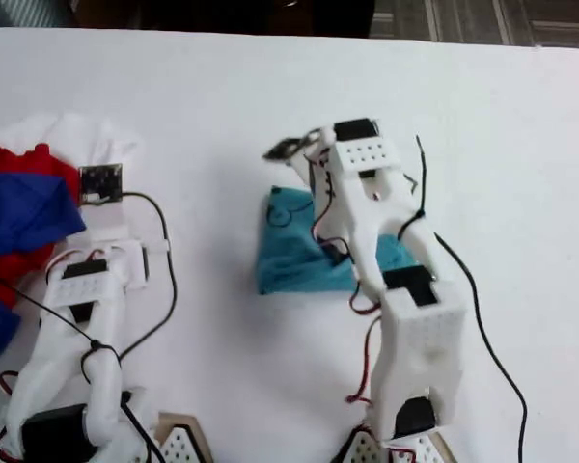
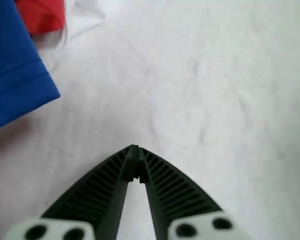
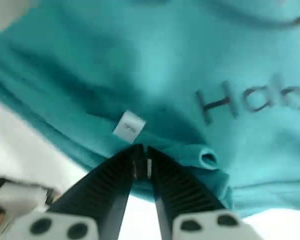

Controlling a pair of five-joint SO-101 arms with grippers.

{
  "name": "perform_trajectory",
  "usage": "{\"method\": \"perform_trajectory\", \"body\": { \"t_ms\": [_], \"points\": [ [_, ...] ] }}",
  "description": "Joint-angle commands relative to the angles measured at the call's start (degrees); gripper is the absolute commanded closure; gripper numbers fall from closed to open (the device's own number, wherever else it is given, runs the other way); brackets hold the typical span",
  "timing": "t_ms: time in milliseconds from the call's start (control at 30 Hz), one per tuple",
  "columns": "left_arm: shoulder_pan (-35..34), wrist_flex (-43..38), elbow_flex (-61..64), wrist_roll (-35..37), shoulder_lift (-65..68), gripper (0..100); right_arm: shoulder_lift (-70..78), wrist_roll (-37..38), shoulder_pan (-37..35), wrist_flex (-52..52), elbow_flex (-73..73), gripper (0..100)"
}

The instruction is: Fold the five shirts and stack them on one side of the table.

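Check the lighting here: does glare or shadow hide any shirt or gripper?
High view: the bright white table nearly swallows the white shirt; the teal shirt casts a soft shadow. Left wrist view: even light, faint shadow under the blue shirt, left gripper clear. Right wrist view: mild fold shading on the teal shirt, right gripper clear.

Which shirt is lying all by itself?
The teal shirt, alone in the middle; the red shirt, blue shirt and white shirt lie heaped together at one side.
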Motion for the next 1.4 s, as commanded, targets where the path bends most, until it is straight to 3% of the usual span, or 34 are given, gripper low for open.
{"method": "perform_trajectory", "body": {
  "t_ms": [0,200,333,567,700,800,967,1133,1367],
  "points": [
    [0.7,-0.97,-0.92,0.18,0.0,97,-10.77,2.2,1.45,1.27,8.35,97.8],
    [0.7,-0.97,-0.92,0.18,0.0,97,-22.37,6.59,4.97,1.19,16.79,97.8],
    [0.7,-0.97,-0.92,0.18,0.0,97,-28.62,8.7,5.41,-0.13,14.77,97.8],
    [0.7,-0.97,-1.01,0.18,0.0,97,-31.87,-7.82,-3.3,-15.96,22.51,97.8],
    [0.7,-0.97,-1.01,0.18,0.0,97,-29.32,-9.14,-10.95,-25.63,33.05,97.8],
    [0.7,-0.97,-1.01,0.18,0.0,97,-26.68,-9.14,-12.88,-30.99,36.75,97.8],
    [0.7,-0.97,-1.01,0.18,0.0,97,-20.97,-8.7,-11.56,-32.48,39.03,97.8],
    [0.7,-0.97,-1.01,0.18,0.0,97,-17.63,-5.27,-5.41,-32.4,39.65,97.8],
    [0.7,-0.97,-1.01,0.18,0.0,97,-26.33,-3.52,-1.27,-31.16,34.64,97.8]
  ]
}}
